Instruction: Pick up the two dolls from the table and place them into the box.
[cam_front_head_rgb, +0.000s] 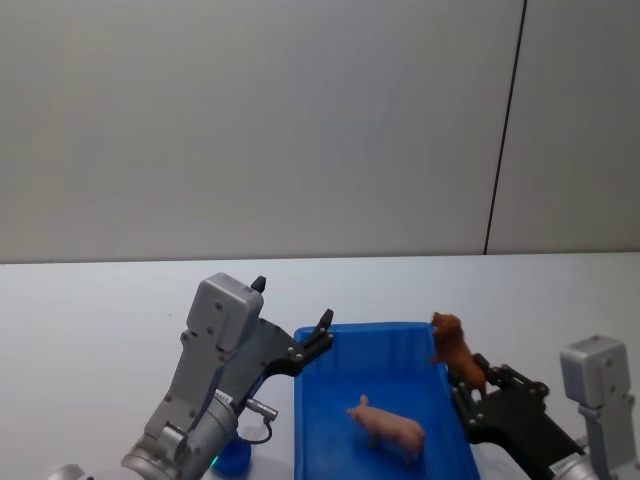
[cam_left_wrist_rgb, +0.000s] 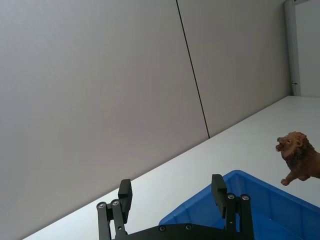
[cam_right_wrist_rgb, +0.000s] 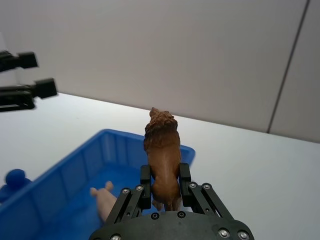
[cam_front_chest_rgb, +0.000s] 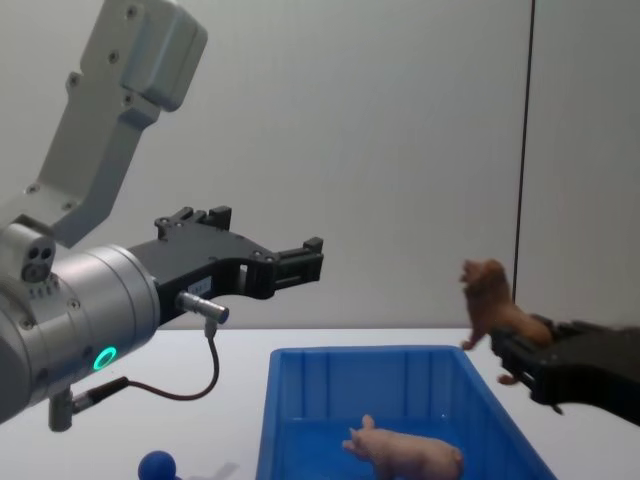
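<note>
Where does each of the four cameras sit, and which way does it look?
Head view: high on the robot, looking forward and down at the box; both arms show, left gripper open, right gripper shut on the lion.
Chest view: lower, looking forward across the table at the box's side; both arms show.
Left wrist view: behind the left gripper, facing the wall and box corner.
Right wrist view: behind the right gripper, facing the lion, pig below in the box.
Shared: all four show the box and lion.
</note>
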